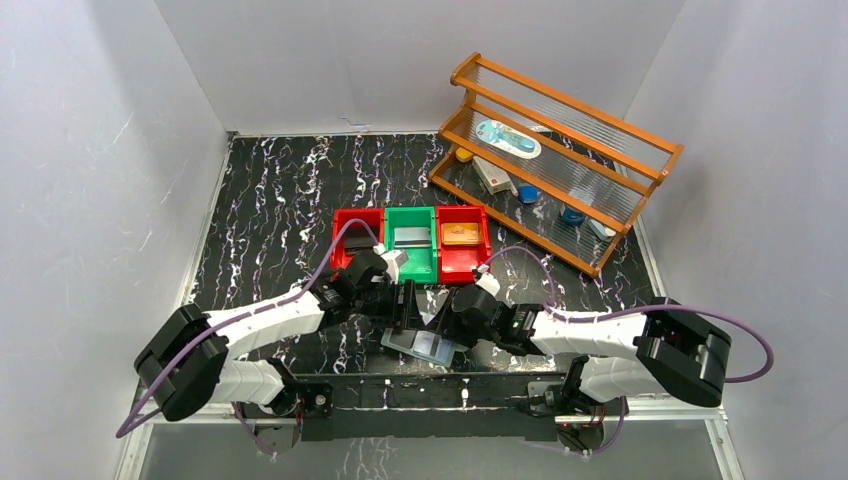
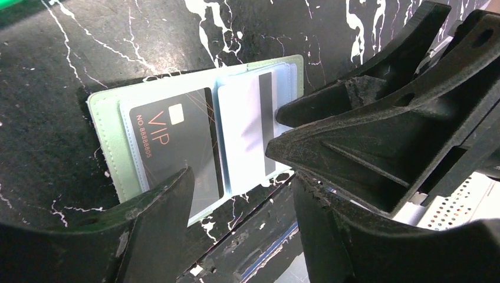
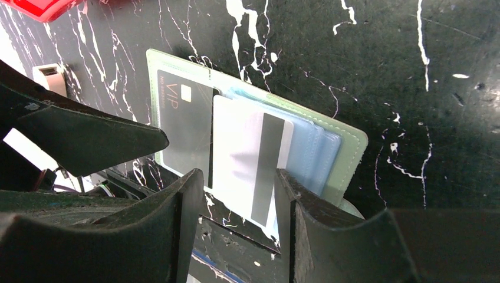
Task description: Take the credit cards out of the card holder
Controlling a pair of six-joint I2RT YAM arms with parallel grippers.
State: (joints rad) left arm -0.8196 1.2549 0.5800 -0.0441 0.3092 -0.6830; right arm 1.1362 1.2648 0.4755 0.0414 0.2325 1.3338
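Note:
The sage-green card holder [image 2: 106,135] lies open on the black marble table near its front edge, also in the top view [image 1: 428,346] and the right wrist view [image 3: 348,147]. A dark VIP card [image 2: 177,141] sits in its left sleeve. A silvery-white card with a dark stripe [image 3: 247,153] lies over the pale blue sleeves [image 3: 312,153], its near end past the holder's edge. My right gripper [image 3: 236,203] is open, with one finger on each side of that card's near end. My left gripper [image 2: 242,197] is open over the holder's near edge, by the VIP card.
Three small bins stand behind the arms: a red one [image 1: 343,252], a green one [image 1: 412,268] and a red one [image 1: 462,260]. Cards lie in them, silvery grey [image 1: 410,236] and tan-gold [image 1: 460,234]. A wooden rack [image 1: 560,150] holding small items stands at the back right.

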